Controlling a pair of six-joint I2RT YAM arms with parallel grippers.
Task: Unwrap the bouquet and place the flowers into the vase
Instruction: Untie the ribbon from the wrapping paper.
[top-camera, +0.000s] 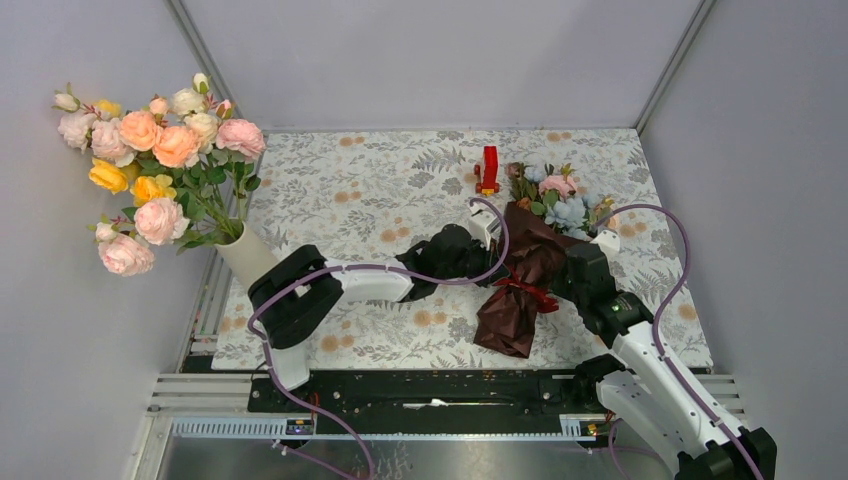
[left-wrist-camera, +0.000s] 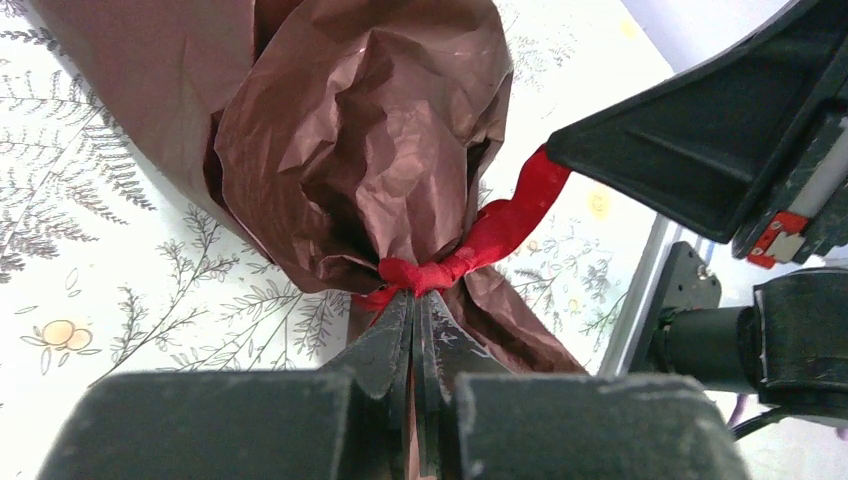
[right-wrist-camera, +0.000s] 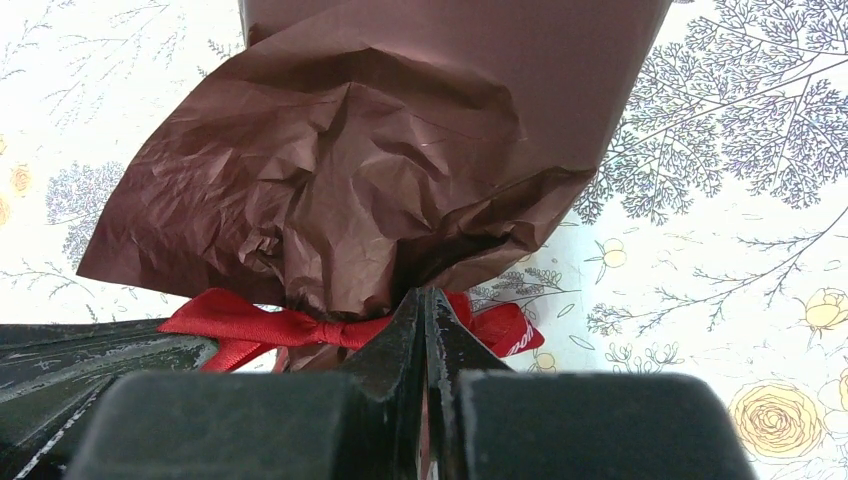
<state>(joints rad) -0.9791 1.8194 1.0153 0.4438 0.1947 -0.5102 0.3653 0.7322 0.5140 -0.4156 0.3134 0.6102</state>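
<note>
The bouquet (top-camera: 520, 275) is laid crosswise between the left and right jaws, which are pressed together on its ribbon (left-wrist-camera: 500, 225) from opposite sides, the knot just ahead of each.

The left arm (top-camera: 365, 281) is stretched out low toward the right, with the forearm held nearly level. The right arm (top-camera: 648, 362) is angled up and inward from its base, so that the two wrists are set facing each other near the middle. The left gripper (left-wrist-camera: 413, 302) is seen with its jaws pressed together, only a hairline seam being left between the fingers (left-wrist-camera: 385, 345). The right gripper (right-wrist-camera: 425, 297) is likewise closed, its tips brought to a point. The bouquet's ribbon is pinched in both.
</note>
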